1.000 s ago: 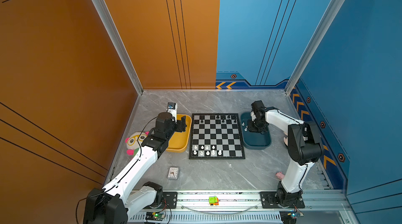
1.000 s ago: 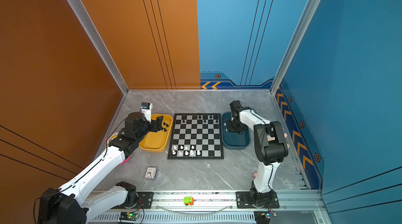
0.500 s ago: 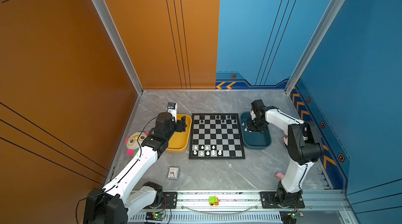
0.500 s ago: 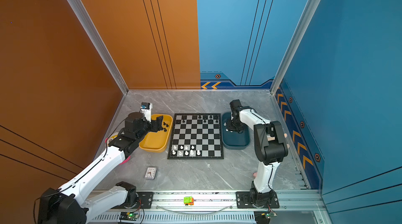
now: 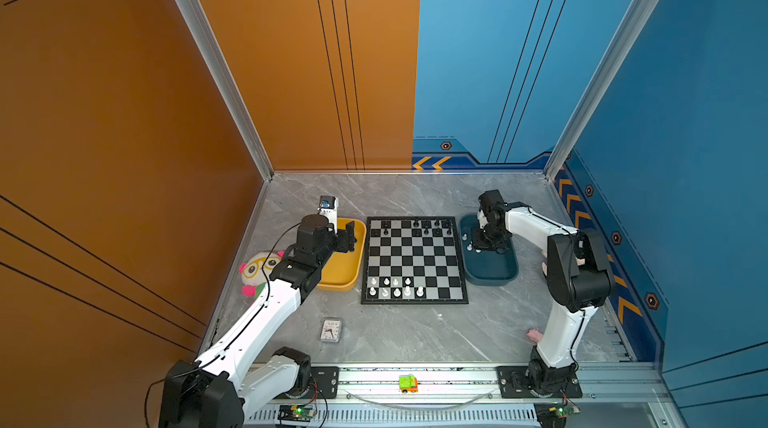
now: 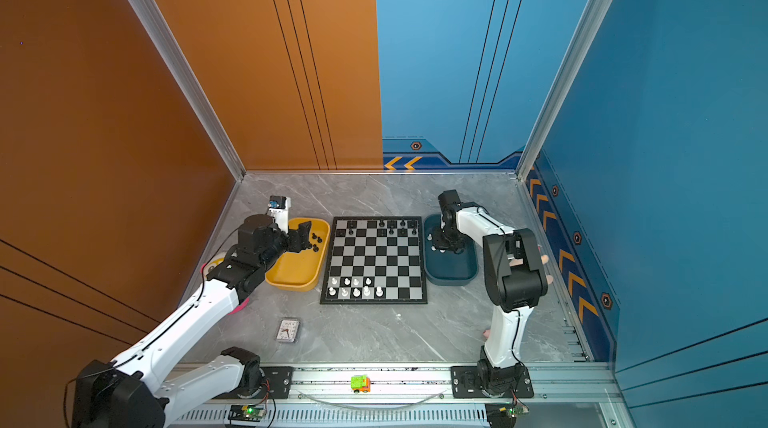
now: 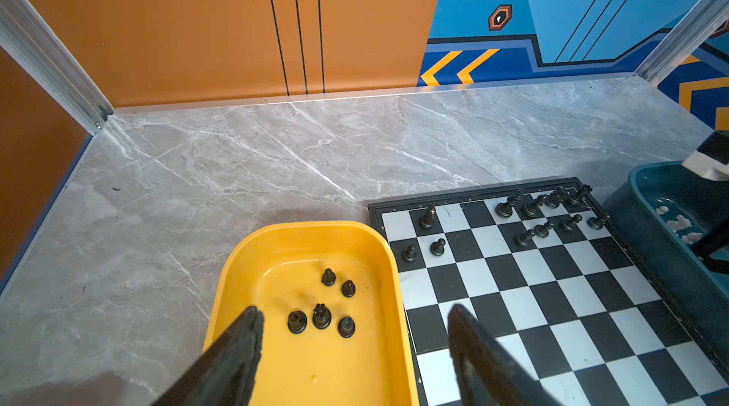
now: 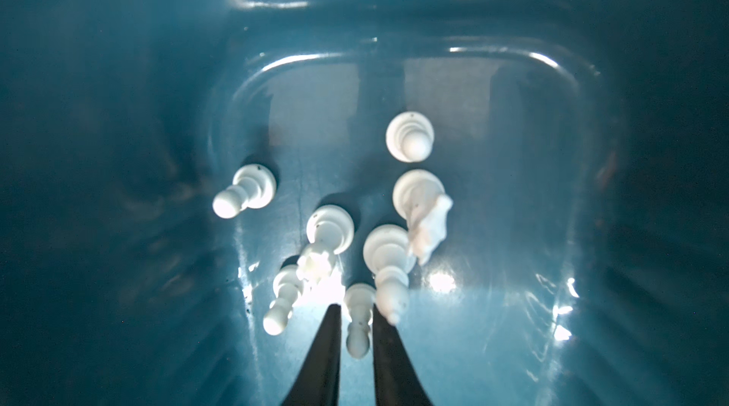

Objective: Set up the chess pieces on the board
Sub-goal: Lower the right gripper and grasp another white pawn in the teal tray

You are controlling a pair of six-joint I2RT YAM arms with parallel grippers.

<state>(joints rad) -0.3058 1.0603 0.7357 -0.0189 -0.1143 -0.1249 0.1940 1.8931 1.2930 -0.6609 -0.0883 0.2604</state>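
— What's the counter (image 5: 415, 330) like?
— Grey, marble-veined and flat.
— What sits straight on it?
— The board (image 5: 415, 259) is in the middle. A yellow tray (image 5: 340, 276) lies just beside its left edge and a dark teal tray (image 5: 490, 272) just beside its right.
— Anything loose?
— A small clock (image 5: 331, 329) lies face up toward the front. A plush toy (image 5: 259, 270) sits by the left wall, and a pink pig (image 5: 534, 334) peeks out at front right.

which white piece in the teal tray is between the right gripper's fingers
The round-headed white plastic piece between the black right gripper fingers; the other white pieces stand outside them.
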